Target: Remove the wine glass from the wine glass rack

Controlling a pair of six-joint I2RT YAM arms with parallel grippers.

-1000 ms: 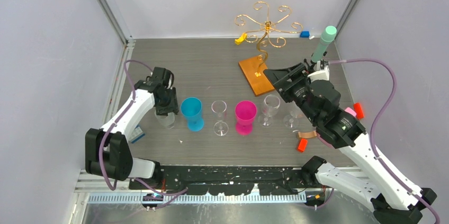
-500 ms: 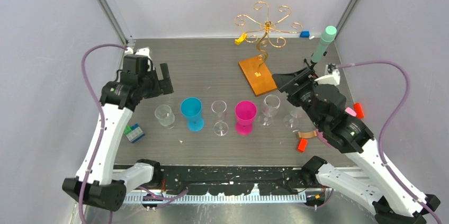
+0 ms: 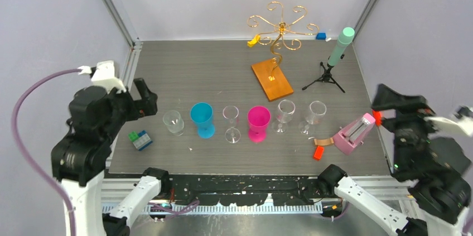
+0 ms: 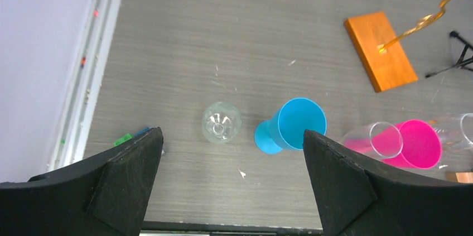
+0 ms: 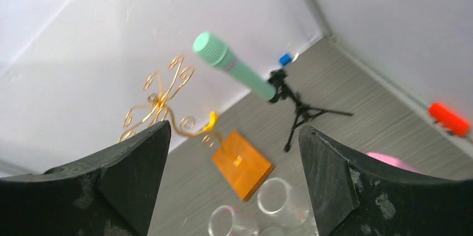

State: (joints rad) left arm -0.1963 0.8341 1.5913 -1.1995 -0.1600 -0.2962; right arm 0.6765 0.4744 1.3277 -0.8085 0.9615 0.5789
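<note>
The wine glass rack (image 3: 281, 27) stands at the far end of the worktop (image 3: 212, 68), right of centre. Its wavy gold stem is upright on the orange wooden base (image 3: 271, 80), whose long side runs diagonally from far-left to near-right. I can see no glass hanging from any of its scroll arms, though clear glass against that pale wall would be hard to make out.

The stemware I can find is down on the worktop, upright, in a row running left to right nearer to me than the rack. The rightmost wine glass (image 3: 314, 114) is at one end, with a pink cup (image 3: 258, 123), a blue cup (image 3: 202, 119) and more clear glasses beside it.

Just right of the rack is a black tripod (image 3: 325, 77) carrying a mint-green cylinder.

The right tool (image 3: 397, 101) sits off the right edge of the worktop with its jaws wide and nothing between them. The rack lies forward and to its left. The left tool (image 3: 146, 97) is at the left edge, equally wide and empty, with the rack well away to its forward right.

The right arm is the nearer one. I judge the rack cleared, so no reach looks needed.
</note>
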